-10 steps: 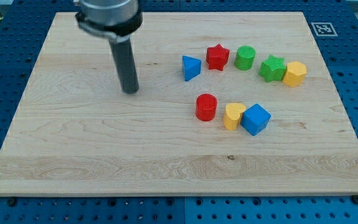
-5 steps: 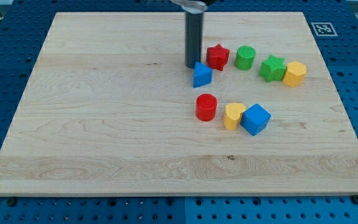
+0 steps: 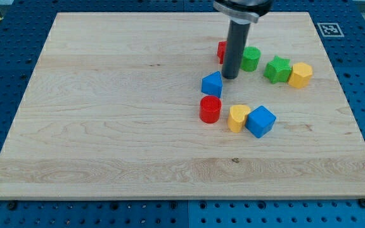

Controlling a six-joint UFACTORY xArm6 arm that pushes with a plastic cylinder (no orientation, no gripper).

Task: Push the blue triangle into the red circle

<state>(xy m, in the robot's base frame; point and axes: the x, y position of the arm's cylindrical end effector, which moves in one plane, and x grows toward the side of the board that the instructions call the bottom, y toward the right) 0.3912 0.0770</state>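
The blue triangle [image 3: 212,83] lies just above the red circle [image 3: 210,109], close to it with a thin gap. My tip [image 3: 230,76] stands at the triangle's upper right, right beside it. The rod rises from there toward the view's top and hides most of the red star [image 3: 221,50].
A green cylinder [image 3: 251,58], a green star [image 3: 277,69] and a yellow hexagon [image 3: 300,75] sit in a row to the right of the rod. A yellow heart [image 3: 237,118] and a blue cube [image 3: 260,121] lie right of the red circle.
My tip swept from the board's left to the triangle, then round to its upper right. The blue triangle slid down toward the red circle.
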